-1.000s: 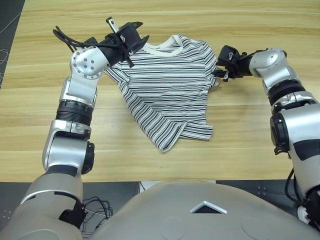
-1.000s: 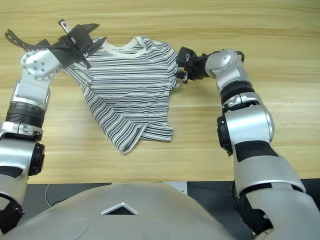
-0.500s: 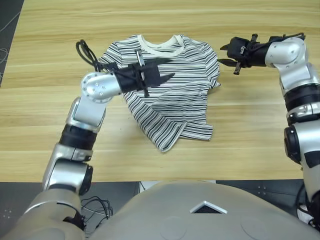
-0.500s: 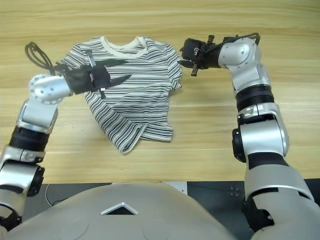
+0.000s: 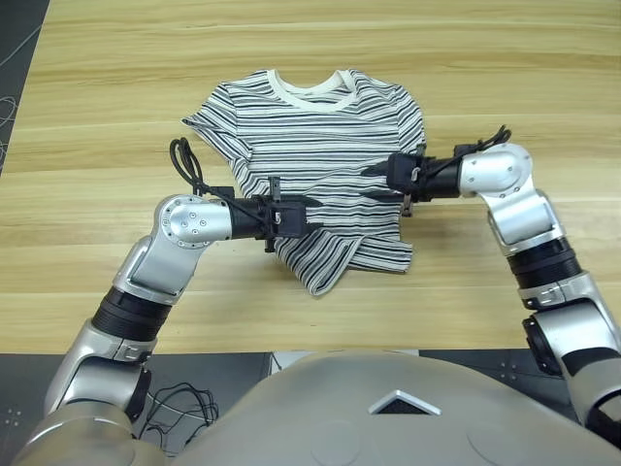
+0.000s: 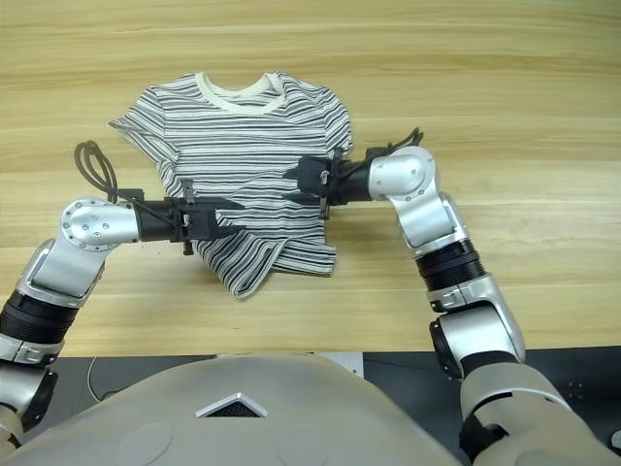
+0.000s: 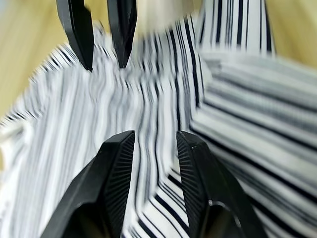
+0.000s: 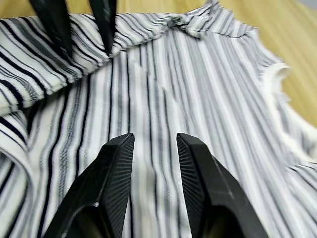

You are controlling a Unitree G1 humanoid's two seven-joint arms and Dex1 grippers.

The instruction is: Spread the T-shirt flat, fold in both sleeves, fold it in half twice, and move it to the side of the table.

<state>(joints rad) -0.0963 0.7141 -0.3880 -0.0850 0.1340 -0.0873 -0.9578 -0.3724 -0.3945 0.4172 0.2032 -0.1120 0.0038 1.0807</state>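
bright even lighting, soft faint shadows along the t-shirt [image 5: 320, 146] edges

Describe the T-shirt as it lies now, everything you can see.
The T-shirt is soft knit, black-and-white striped with a cream collar and short sleeves. It lies on the wooden table, collar away from the robot, chest mostly flat, the near hem rumpled and folded over. The left gripper and right gripper, both open, are over its lower half; contact cannot be told.

I can see the bottom hem of the T-shirt [image 5: 320, 146], it's rumpled and folded over, and the desk [image 5: 505, 58] gets cut off on the right.
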